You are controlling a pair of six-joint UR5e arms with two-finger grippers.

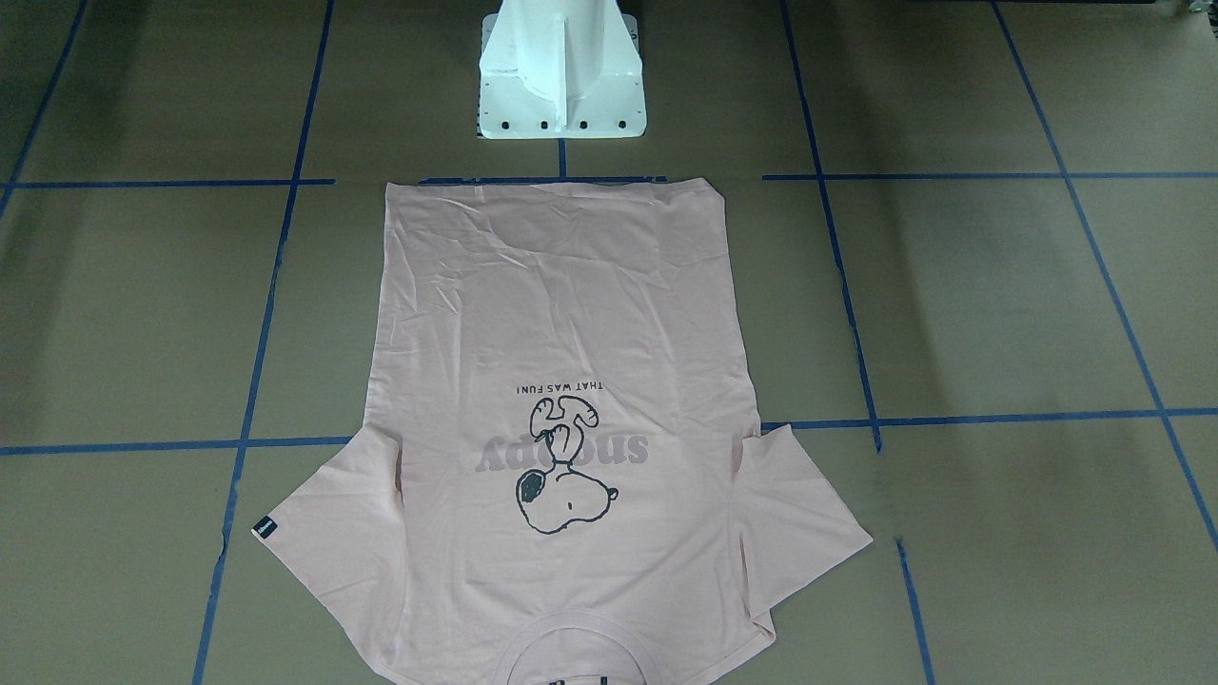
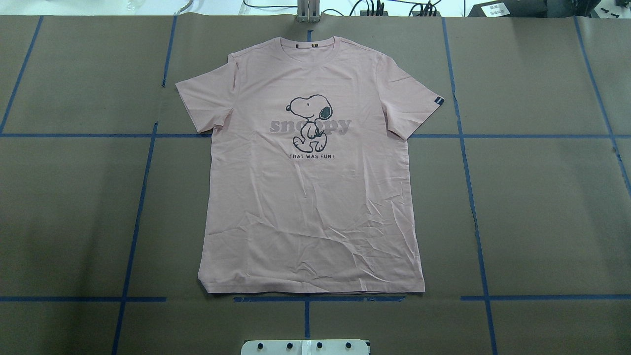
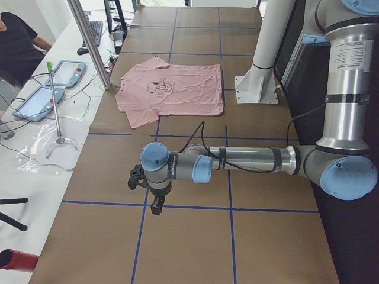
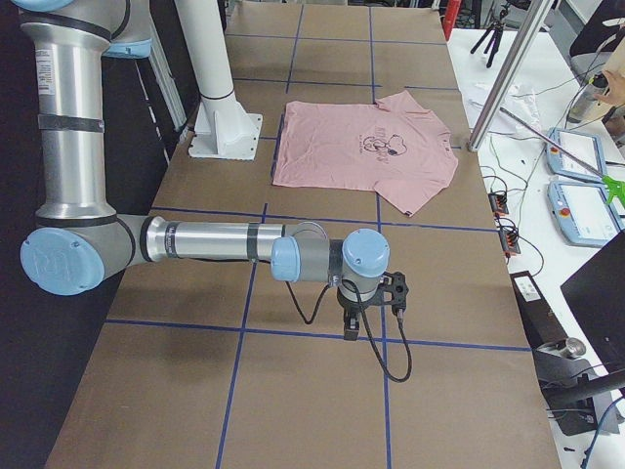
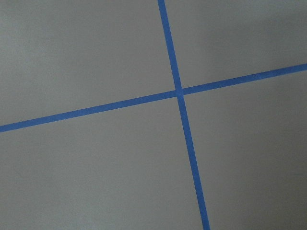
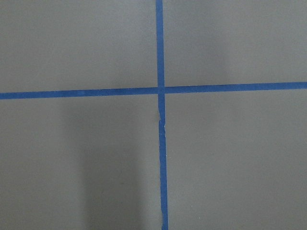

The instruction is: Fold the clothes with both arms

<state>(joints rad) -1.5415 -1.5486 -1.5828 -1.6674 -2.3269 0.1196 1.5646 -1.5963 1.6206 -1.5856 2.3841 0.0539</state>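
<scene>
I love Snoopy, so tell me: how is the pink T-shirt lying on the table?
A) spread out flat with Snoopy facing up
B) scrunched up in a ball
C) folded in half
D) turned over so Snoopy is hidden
A: the T-shirt lies spread flat on the table, both sleeves out, with the Snoopy drawing showing on top.

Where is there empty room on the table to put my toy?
Big bare squares of table lie on both sides of the pink T-shirt, edged by blue tape lines. The shirt fills the middle, in front of the white pedestal base.
</scene>
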